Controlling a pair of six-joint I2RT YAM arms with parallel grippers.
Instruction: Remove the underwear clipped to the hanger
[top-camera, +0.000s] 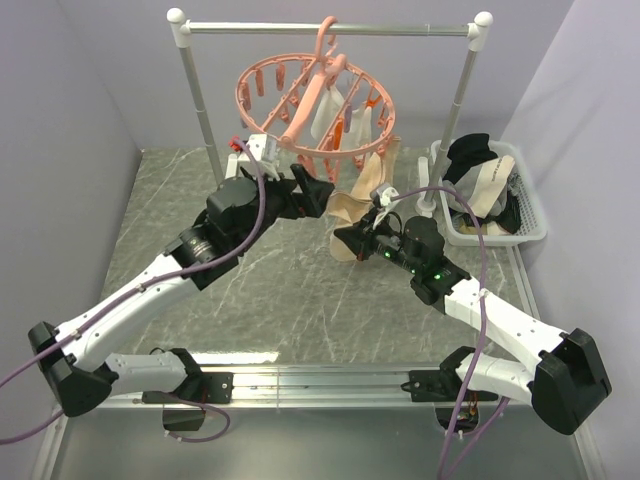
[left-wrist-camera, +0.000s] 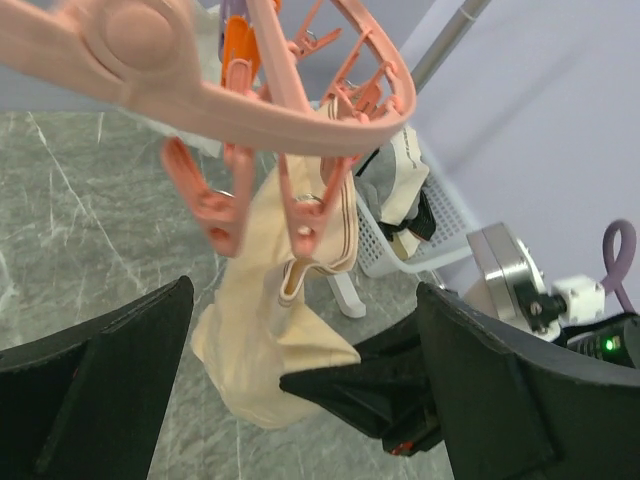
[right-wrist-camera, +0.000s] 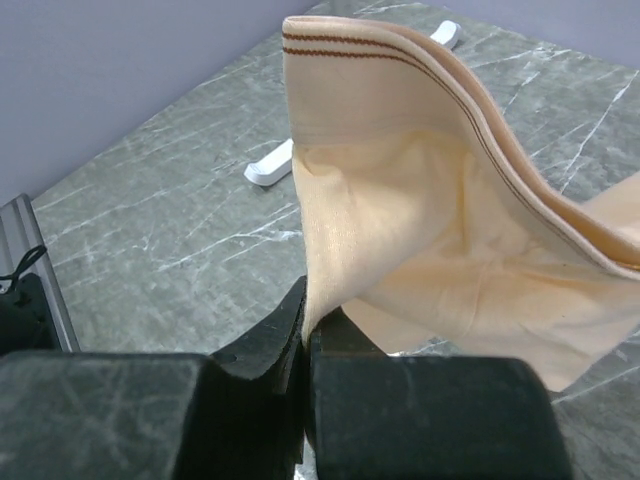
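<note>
The cream-beige fabric underwear looks light and limp (likely slippery), so we pinch a fold: right gripper clamps it, left gripper gapes empty below the salmon-pink plastic hanger.

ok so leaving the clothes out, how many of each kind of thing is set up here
robot arms: 2 (left arm, right arm)
pink hanger: 1
metal rail: 1
white basket: 1
total: 5
</note>
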